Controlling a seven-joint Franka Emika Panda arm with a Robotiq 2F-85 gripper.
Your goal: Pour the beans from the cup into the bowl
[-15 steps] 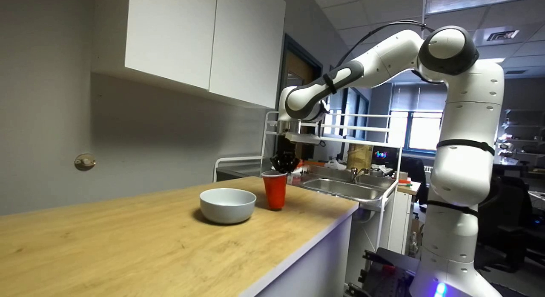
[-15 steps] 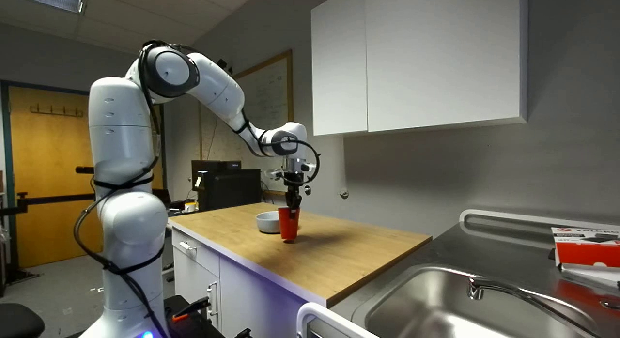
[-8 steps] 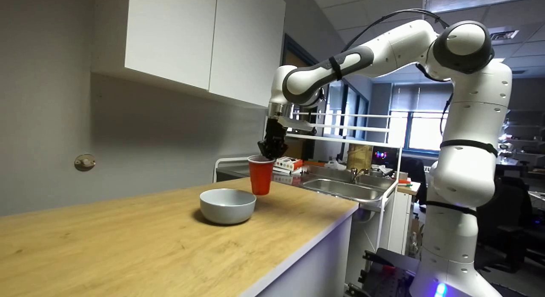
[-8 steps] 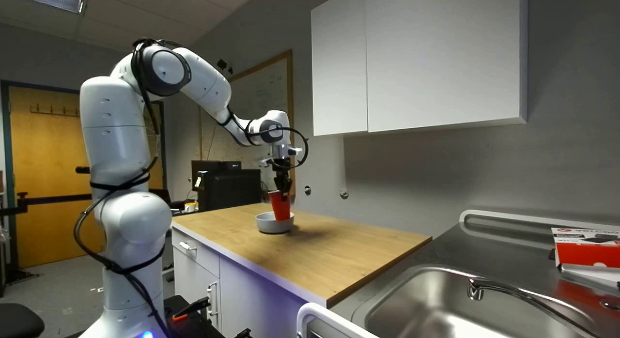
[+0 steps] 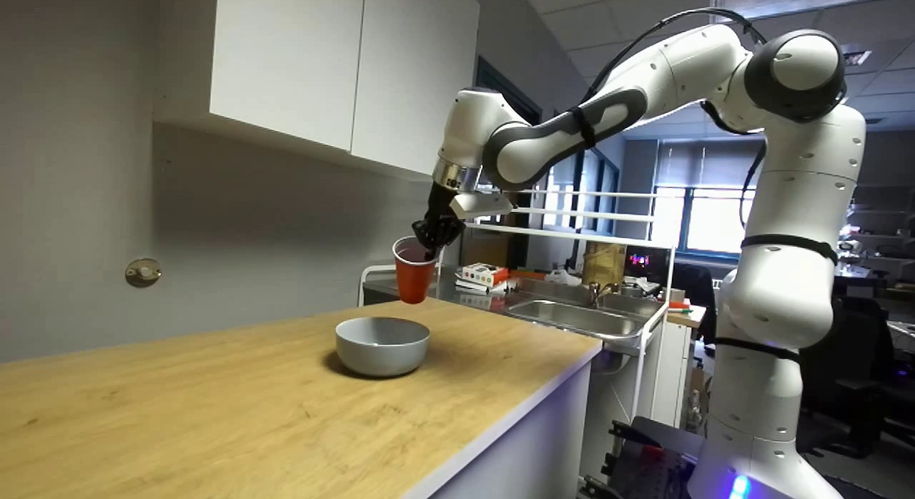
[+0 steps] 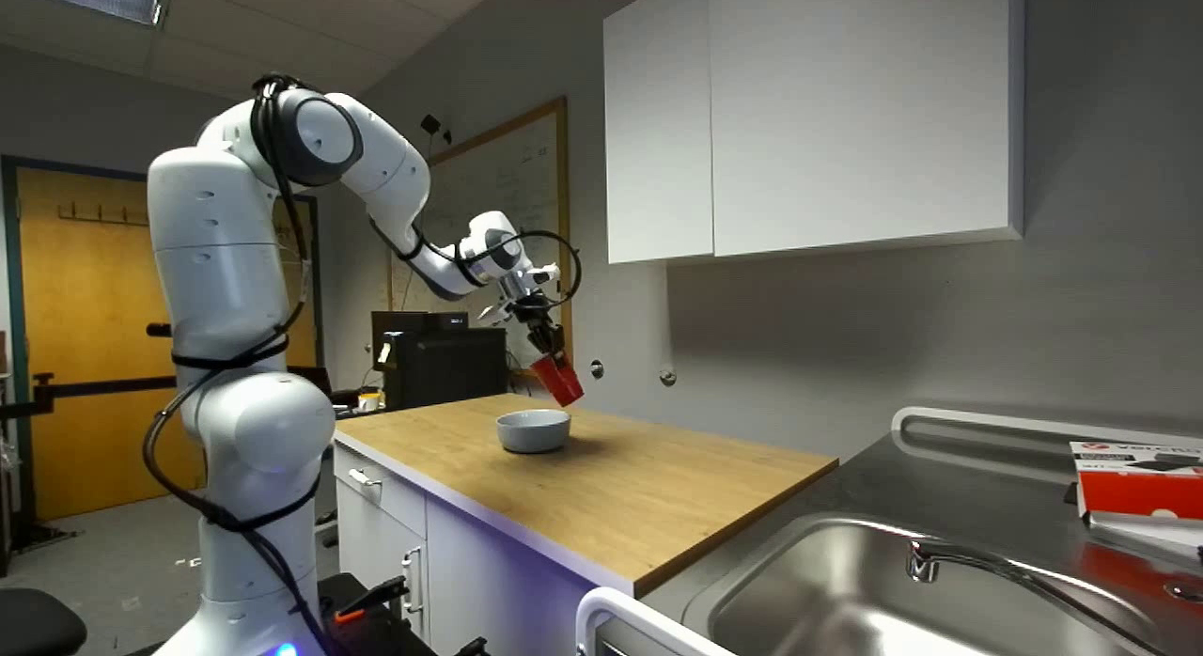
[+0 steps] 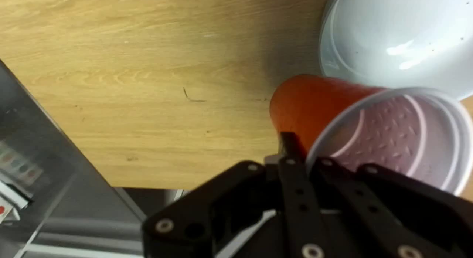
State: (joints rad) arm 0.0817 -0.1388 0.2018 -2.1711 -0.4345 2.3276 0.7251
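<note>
Gripper (image 7: 309,160), nearly closed, pinched red plastic cup (image 6: 558,381) by its rim.
Its long axis slanted, mouth upper left, in an exterior view.

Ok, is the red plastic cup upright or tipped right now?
Tipped, though not upside down: in an exterior view the red plastic cup slants in the gripper, its base lower than its rim.

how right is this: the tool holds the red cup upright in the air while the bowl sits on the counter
Not upright: in an exterior view the tool holds the red cup tilted in the air; the bowl sits on the counter.
</note>
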